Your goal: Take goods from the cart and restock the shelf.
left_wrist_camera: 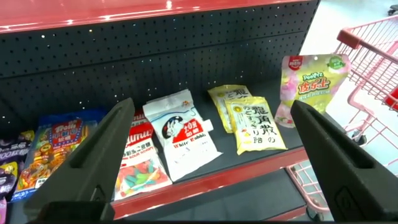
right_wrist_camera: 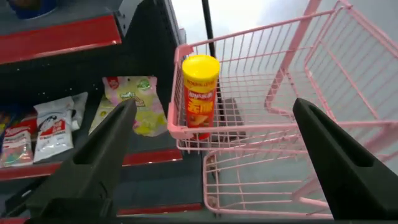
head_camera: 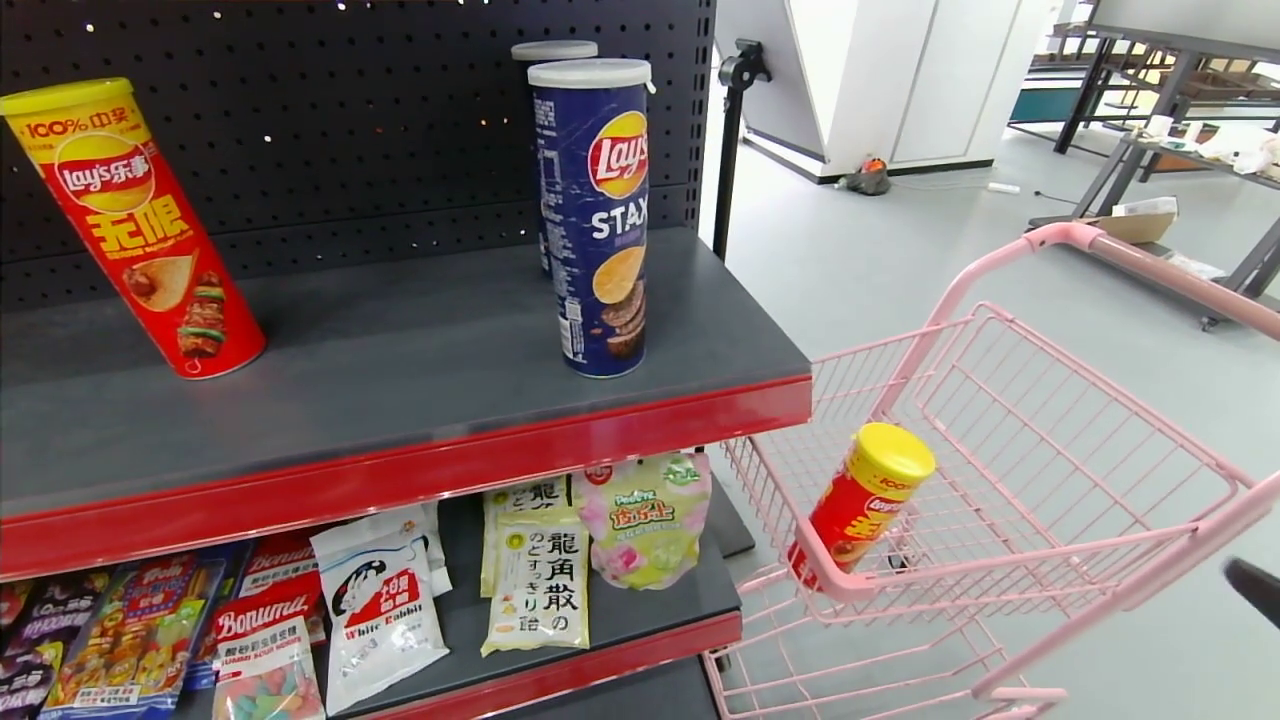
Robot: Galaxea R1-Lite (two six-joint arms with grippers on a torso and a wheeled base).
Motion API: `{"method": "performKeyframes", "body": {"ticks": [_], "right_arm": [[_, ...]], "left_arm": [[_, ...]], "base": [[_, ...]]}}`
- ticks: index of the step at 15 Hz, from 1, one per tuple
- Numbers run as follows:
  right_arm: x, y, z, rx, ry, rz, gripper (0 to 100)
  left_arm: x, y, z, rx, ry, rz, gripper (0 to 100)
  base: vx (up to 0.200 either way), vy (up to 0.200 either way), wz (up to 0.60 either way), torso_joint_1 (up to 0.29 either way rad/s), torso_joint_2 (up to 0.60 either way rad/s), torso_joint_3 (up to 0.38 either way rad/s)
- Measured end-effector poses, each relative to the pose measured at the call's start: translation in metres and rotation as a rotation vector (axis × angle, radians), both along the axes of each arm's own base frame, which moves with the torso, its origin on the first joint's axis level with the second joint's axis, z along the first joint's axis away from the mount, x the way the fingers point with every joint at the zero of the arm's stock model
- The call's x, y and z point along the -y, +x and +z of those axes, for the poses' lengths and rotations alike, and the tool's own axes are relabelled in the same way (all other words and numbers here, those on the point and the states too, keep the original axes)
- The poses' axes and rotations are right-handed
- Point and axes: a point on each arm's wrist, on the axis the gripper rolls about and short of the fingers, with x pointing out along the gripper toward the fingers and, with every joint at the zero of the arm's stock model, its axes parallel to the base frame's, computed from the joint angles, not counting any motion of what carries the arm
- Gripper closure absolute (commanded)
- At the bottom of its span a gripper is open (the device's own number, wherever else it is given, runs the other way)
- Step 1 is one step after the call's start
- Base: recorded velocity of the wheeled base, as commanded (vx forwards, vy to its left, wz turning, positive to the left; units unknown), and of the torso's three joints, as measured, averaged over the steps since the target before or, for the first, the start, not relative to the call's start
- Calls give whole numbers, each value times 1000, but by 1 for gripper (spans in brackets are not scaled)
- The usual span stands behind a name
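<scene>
Eyes on the red can [head_camera: 860, 510] in the pink cart [head_camera: 1090, 238]. It sits in the upper basket, tucked into the corner nearest the shelf [head_camera: 400, 340], touching the wire wall. It stands on its base with the lid up and its long axis close to vertical. That is how the right wrist view has it; from the head view it looks to lean, lid tipped towards the cart's middle. It is a tall, slim tube with a bright yellow lid, a red body, a yellow band under the lid and yellow print down the side.

The right gripper [right_wrist_camera: 214, 106] hangs above and in front of the cart, fingers [right_wrist_camera: 93, 162] spread wide with nothing between them and well apart from the can. The left gripper [left_wrist_camera: 211, 109] faces the lower shelf [head_camera: 690, 595], its fingers [left_wrist_camera: 93, 162] spread wide too, and it holds nothing.

On the top shelf a second red can [head_camera: 135, 230] stands at the left, well forward of the pegboard, its yellow lid leaning left in the head view. A blue can [head_camera: 600, 220] stands upright near the right end, white lid on top. Another tube [head_camera: 553, 50] sits right behind it, mostly hidden.

On the lower shelf, flat bags [head_camera: 380, 610] lie in a row. A green and pink pouch [head_camera: 645, 520] sits at the end nearest the cart.
</scene>
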Motion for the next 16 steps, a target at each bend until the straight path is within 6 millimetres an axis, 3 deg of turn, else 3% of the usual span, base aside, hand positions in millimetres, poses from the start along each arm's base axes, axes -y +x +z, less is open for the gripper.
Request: {"method": "performKeyframes", "body": {"ticks": [2,4,7,11,16], "right_arm": [[-9,67,5,-97,12,43,0],[-18,129,-11,-161,22,81,0],[-25,186,-43,-197,32,115,0],[-28,195,-74,-309,16,125,0],[-34,195,-89,-346,12,146,0]], "left_arm": [[0,0,0,0,0,0,0],[0,0,0,0,0,0,0],[0,0,0,0,0,0,0],[0,0,0,0,0,0,0],[0,0,0,0,1,0,0]], "base": [[0,0,0,0,0,0],[0,0,0,0,0,0],[0,0,0,0,0,0],[0,0,0,0,0,0],[0,0,0,0,0,0]]}}
